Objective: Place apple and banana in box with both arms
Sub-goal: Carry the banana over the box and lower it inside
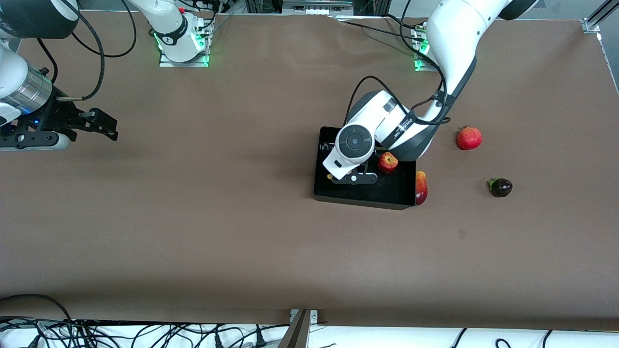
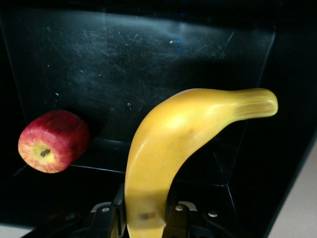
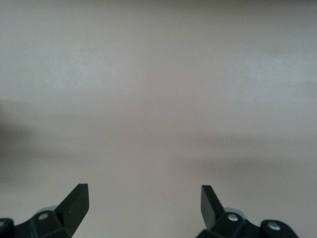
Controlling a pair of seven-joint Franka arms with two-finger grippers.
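While our left arm reaches down into the box (image 1: 338, 193), its gripper (image 2: 143, 218) is clamped on the banana (image 2: 188, 134), the fingers (image 2: 106, 215) pressed against the fruit's lower end on both sides. In the left wrist view the banana rises from between them and curves over, its stem tip up above the box floor; we cannot tell whether any part of it touches the floor. From the front we glimpse only a small yellow bit of it under the wrist, over the part of the box toward the right arm's end.

We see the apple (image 1: 387, 162) already lying in the box, on its side with its dimple showing in the left wrist view, near the wall farther from the front camera and toward the left arm's end. It sits apart from the banana.

Just outside the box, touching or nearly touching the wall at the left arm's end, lies a mango (image 1: 421, 187). A red round fruit (image 1: 469, 138) and a dark fruit (image 1: 501, 187) rest on the table (image 1: 193, 217), well apart from the box toward the left arm's end.

Our right arm waits at its own end of the table, its gripper (image 3: 143, 203) over bare tabletop, fingers spread wide and holding nothing.
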